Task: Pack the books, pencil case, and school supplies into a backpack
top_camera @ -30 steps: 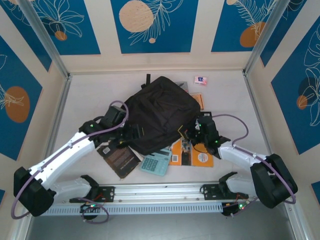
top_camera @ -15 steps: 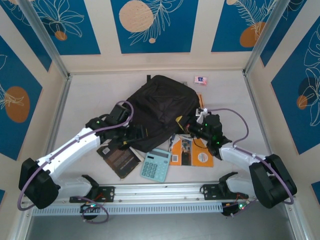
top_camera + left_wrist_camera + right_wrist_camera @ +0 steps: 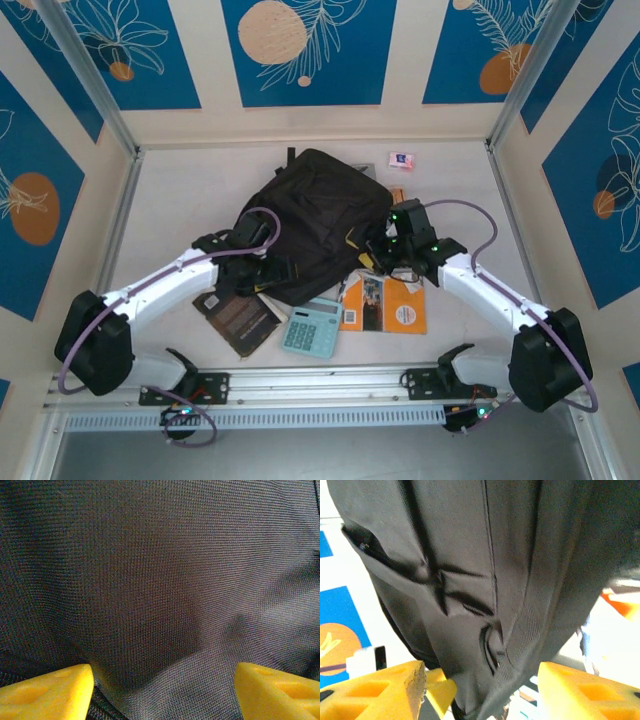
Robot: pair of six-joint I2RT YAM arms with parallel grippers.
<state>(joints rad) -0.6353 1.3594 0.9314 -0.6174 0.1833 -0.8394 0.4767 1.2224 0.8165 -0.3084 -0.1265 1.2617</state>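
The print on the white labels of the orange book (image 3: 398, 312) and on the dark brown book (image 3: 238, 320) is too small to read. The backpack (image 3: 315, 215), big, soft and black with finely woven cloth, seams and a zip, lies slumped mid-table (image 3: 180, 200), its near edge over the books, just beyond the teal calculator (image 3: 311, 328). The left gripper (image 3: 162, 692) is released, yellow fingers spread wide against the bag's cloth. The right gripper (image 3: 482, 690) is likewise spread, with a hanging fold between its fingers; whether they touch it I cannot tell.
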